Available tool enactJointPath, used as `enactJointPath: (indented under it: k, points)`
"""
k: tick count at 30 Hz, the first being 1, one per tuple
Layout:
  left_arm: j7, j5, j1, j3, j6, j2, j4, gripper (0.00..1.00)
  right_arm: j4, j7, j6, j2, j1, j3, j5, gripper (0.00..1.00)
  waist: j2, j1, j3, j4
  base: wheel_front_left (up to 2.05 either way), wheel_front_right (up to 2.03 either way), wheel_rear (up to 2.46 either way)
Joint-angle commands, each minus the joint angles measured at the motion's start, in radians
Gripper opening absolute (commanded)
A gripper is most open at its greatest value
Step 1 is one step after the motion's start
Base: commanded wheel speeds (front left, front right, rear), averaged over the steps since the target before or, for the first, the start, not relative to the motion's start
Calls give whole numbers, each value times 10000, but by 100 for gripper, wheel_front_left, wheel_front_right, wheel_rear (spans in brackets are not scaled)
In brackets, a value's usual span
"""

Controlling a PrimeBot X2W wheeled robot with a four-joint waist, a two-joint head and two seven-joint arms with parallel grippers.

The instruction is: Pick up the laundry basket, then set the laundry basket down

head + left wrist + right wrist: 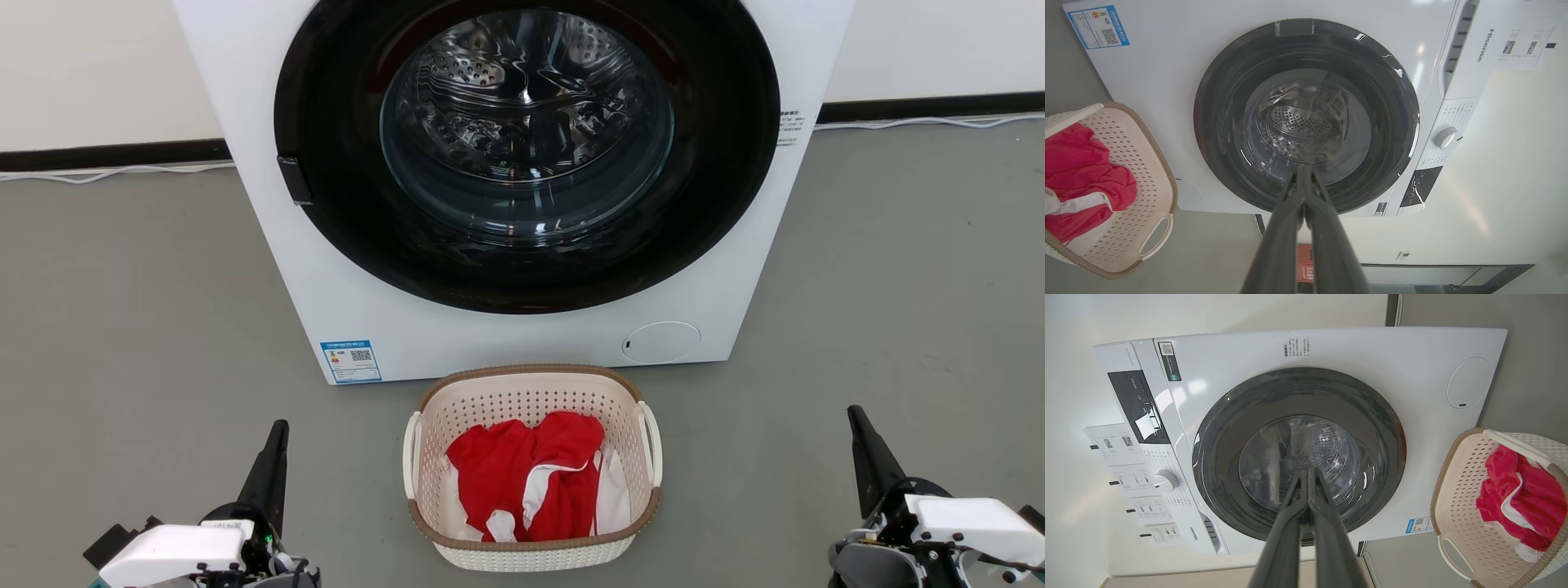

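Starting at your own end, you have the left gripper low at the left and the right gripper low at the right, each well apart from the load. On both, the two fingers lie pressed together with nothing between them; each wrist view confirms it, the tips meeting in a point.

Between the two, on the floor, sits the basket, upright, with a red garment trimmed in white heaped inside. Its left handle and right handle face your grippers, one each.

Just beyond stands the washer, door shut. Its front is close to the basket's far rim, though I cannot tell whether they touch.

By my reading you are at the very start: the pickup is not begun and nothing is gripped. The next move calls for spreading both pairs of fingers, bringing them inward and down to the handles, and closing on both before any lift. Raise the two sides together, or the basket may tilt and spill the garment. Mind the washer's front as you lift.
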Motion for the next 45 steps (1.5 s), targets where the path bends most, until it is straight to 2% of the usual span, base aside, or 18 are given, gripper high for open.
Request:
enactJointPath:
  k: [1,15,16,23,26,32,45]
  points:
    - [60,-51,-558,295,-73,104,-291,0,-298,71,71,-41,-426,185,70,0,0,0,0,0,0,0,0]
    - [60,-51,-558,295,-73,104,-291,0,-298,71,71,-41,-426,185,70,0,0,0,0,0,0,0,0]
    - [-9,1,18,-1,2,-4,34,100,33,-3,-2,0,21,7,-1,100,0,0,0,0,0,0,0]
    - [-231,66,97,-155,0,-17,105,100,-79,-214,-1,5,164,159,-13,100,0,22,-16,0,0,0,0]
    - [-319,121,121,-207,6,-14,95,100,-148,-302,1,4,215,205,-100,100,0,4,2,-3,0,0,0]
    - [-466,427,143,-269,51,-9,88,100,-251,-449,4,2,250,271,-485,100,0,1,22,-8,0,0,0]
    - [-847,1972,202,-434,264,4,-45,100,-522,-831,12,-4,316,319,-2834,100,0,0,42,15,0,0,0]
